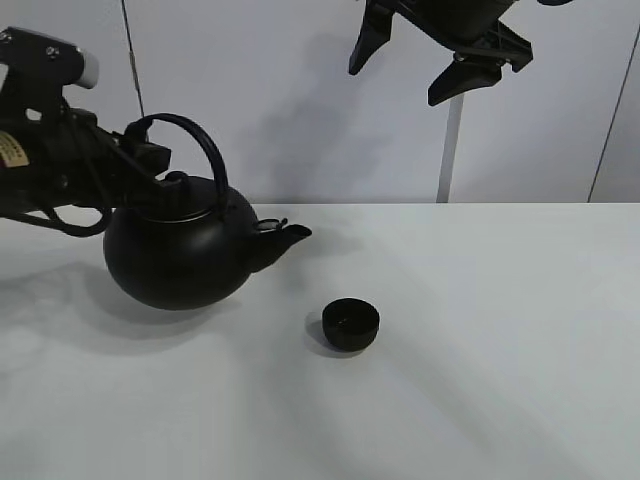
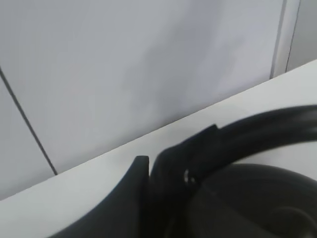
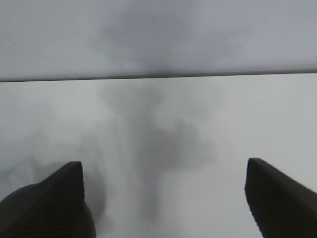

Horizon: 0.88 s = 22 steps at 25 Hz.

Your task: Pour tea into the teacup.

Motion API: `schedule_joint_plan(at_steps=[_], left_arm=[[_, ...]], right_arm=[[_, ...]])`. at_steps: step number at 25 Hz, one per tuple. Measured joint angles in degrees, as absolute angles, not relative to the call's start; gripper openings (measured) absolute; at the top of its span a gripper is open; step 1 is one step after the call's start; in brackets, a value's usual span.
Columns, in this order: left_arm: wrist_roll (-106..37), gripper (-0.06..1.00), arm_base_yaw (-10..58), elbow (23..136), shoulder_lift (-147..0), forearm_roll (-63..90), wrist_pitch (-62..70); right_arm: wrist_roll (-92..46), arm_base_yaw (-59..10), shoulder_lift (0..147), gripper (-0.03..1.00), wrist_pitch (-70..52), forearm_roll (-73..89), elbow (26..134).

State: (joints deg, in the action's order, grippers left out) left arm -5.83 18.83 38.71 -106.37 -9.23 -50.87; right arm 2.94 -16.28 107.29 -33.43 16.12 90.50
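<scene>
- The teacup [image 1: 351, 324] is a small round black bowl-shaped cup. It sits upright on the white table [image 1: 500, 380], roughly mid-table from my high camera. I can't tell whether there's anything in it.
- There's plenty of bare table to its right and in front of it. The table's far edge meets the pale wall well behind it.
- The kettle [image 1: 180, 255] is big, round and black. It's to the cup's left and a bit further back, clearly apart from it, with the spout aimed over toward the cup's side.
- My left hand [image 1: 148, 155] is clamped tight on the kettle's arched handle [image 1: 210, 150]. The left wrist cam just gives me a dark close-up of handle and lid.
- My right hand [image 1: 412, 68] hangs high above the table with its jaws spread wide, gripping nothing and well clear of the cup.
</scene>
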Motion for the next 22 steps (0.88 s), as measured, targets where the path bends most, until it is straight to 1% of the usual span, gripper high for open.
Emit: schedule_joint_plan(at_steps=[8,15,22], left_arm=[[-11.9,0.09,23.7,42.9,-106.4,-9.3,-45.0],[-12.8,0.09,23.9,45.0,-106.4,-7.5,-40.4],[-15.0,0.09,24.0,47.9,-108.0,-4.7,-40.1]], right_arm=[[2.9,-16.3,107.3,0.61,-33.4,16.1,90.5],[2.9,-16.3,107.3,0.61,-33.4,16.1,90.5],[2.9,-16.3,107.3,0.61,-33.4,16.1,90.5]])
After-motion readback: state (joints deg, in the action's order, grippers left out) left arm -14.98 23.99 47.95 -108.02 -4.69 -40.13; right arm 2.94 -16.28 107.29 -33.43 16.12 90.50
